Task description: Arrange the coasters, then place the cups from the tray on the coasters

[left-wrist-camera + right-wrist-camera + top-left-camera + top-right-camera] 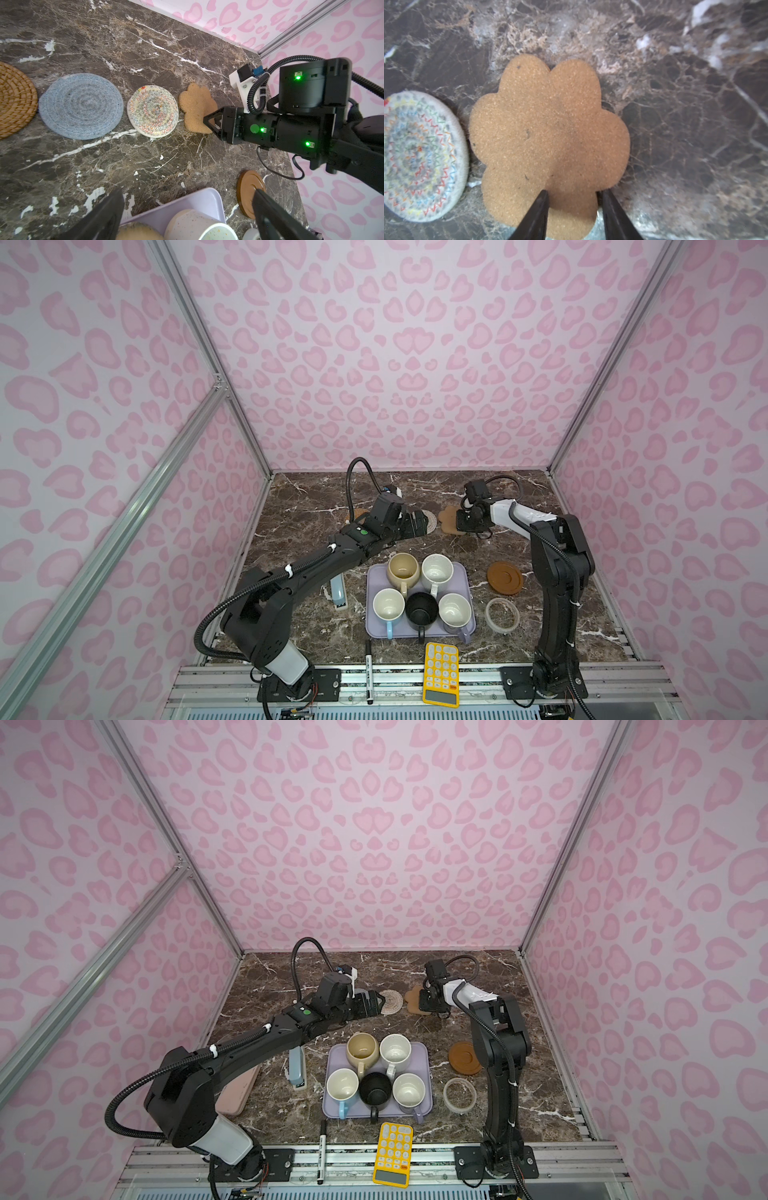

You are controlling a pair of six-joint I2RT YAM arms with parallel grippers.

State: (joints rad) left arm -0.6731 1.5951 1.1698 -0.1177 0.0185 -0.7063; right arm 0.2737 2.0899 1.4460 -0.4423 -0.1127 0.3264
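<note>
Partly open, right pincer [573, 192] straddles the flower coaster [546, 124] rim; left pincer [188, 193] gapes empty.

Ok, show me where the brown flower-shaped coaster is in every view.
In a top view: flower coaster, back of the table.
In a top view: flower coaster likewise.
Left wrist: flower coaster near mid-picture.
Right wrist: flower coaster fills the middle.
Landmark: cream woven coaster beside it.

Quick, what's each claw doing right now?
Left gripper: wide open, empty.
Right gripper: partly open, tips over the flower-shaped coaster's edge, not clamping it.
</note>
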